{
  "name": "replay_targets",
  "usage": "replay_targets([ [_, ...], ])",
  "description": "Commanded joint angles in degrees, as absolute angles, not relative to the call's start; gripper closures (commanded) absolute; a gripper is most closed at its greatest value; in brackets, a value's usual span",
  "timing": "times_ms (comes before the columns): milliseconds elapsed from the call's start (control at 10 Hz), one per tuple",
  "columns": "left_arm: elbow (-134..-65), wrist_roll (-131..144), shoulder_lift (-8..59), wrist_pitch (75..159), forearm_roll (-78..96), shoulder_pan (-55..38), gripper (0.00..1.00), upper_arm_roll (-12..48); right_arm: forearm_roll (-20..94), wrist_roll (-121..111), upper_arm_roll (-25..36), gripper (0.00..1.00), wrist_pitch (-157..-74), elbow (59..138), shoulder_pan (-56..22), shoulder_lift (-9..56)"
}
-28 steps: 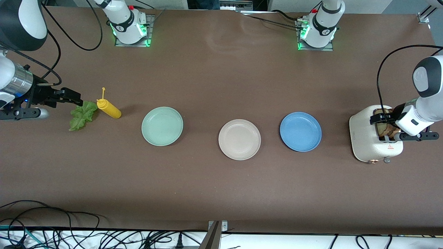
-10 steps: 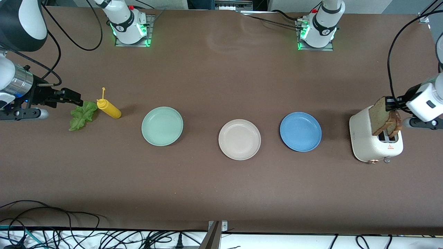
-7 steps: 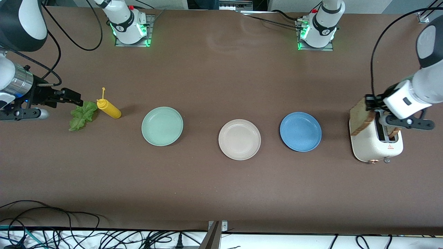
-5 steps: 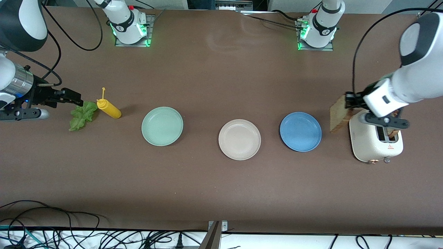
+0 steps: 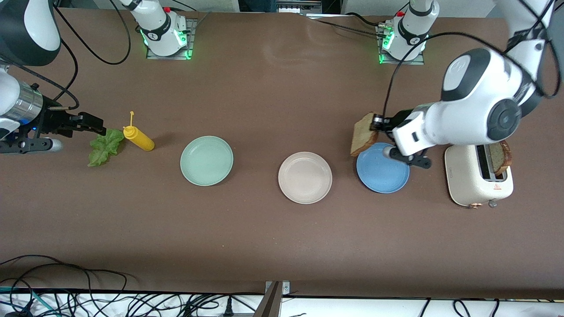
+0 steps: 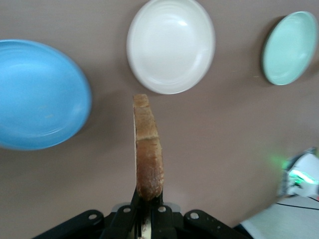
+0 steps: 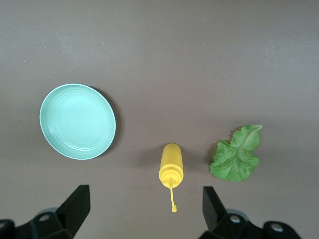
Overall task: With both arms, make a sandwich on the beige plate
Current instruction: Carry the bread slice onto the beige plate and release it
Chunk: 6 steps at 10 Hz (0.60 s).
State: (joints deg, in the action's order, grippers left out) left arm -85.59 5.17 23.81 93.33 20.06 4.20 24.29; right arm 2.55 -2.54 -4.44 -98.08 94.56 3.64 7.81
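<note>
we see second bread slice (image 5: 500, 157) half hidden in toaster (image 5: 478, 181). left gripper (image 5: 375, 124) pinches tan bread slice (image 5: 363, 140) upright over blue plate (image 5: 382, 171). beige plate (image 5: 305, 178) bare. right gripper (image 5: 94, 124) spread, waits above lettuce (image 5: 105, 147).

R end effector (image 7: 144, 209) hangs over the brown surface (image 7: 164, 55), fingers (image 7: 75, 204) spread wide w/ nothing between. Yellow bottle (image 7: 171, 167) lies flat, lettuce leaf (image 7: 236, 155) just beside it at 3 o'clock, mint green plate (image 7: 78, 121) at 9 o'clock.
</note>
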Motion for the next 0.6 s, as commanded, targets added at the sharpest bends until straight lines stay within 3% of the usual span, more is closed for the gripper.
replay_targets([
  [0, -76.4, 4.8, 35.2, 98.2, 27.1, 1.6, 1.0, 24.3, 3.6, -2.3, -4.8, 0.0, -97.8, 94.8, 4.2, 7.3],
  [299, -76.0, 0.8, 42.2, 112.4, 30.9, -2.7, 1.0, 24.3, 4.0, -2.3, -4.9, 0.0, -97.8, 94.8, 4.1, 7.3],
  [498, -75.8, -7.6, 46.0, 115.1, 33.6, -2.6, 1.0, 24.3, 4.0, -2.3, -4.8, 0.0, -97.8, 94.8, 4.2, 7.3],
])
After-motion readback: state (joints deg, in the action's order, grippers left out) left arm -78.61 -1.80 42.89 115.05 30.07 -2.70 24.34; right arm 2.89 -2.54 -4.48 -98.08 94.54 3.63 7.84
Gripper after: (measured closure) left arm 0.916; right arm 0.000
